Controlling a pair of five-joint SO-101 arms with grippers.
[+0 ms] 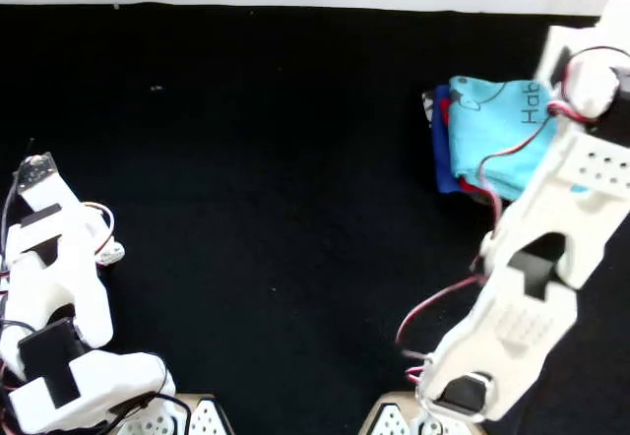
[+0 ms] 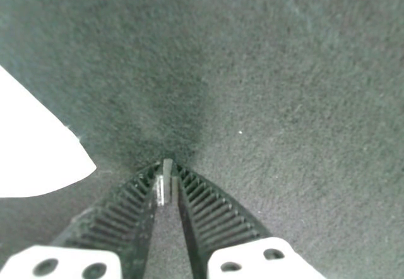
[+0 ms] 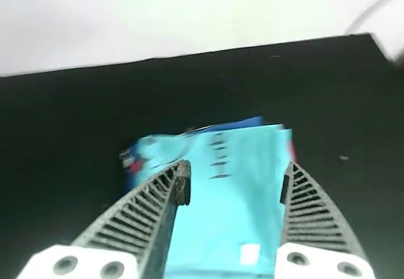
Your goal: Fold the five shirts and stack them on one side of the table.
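Far to the left of the stack of folded shirts (image 1: pixel 489 132), the left pincer (image 2: pixel 165 170) is pressed together, its tips close over the black desk (image 1: pixel 266 159). The stack lies at the desk's far right, with a turquoise shirt (image 3: pixel 221 216) on top and blue and red edges beneath. The right pincer (image 3: pixel 233 179) hangs above it, spread wide.

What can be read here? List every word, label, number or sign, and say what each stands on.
Dark lettering on the top shirt: partly hidden by the right arm in the high view, blurred in the right wrist view; no whole word reads.
White tag on that shirt: too blurred to read.
No other text.
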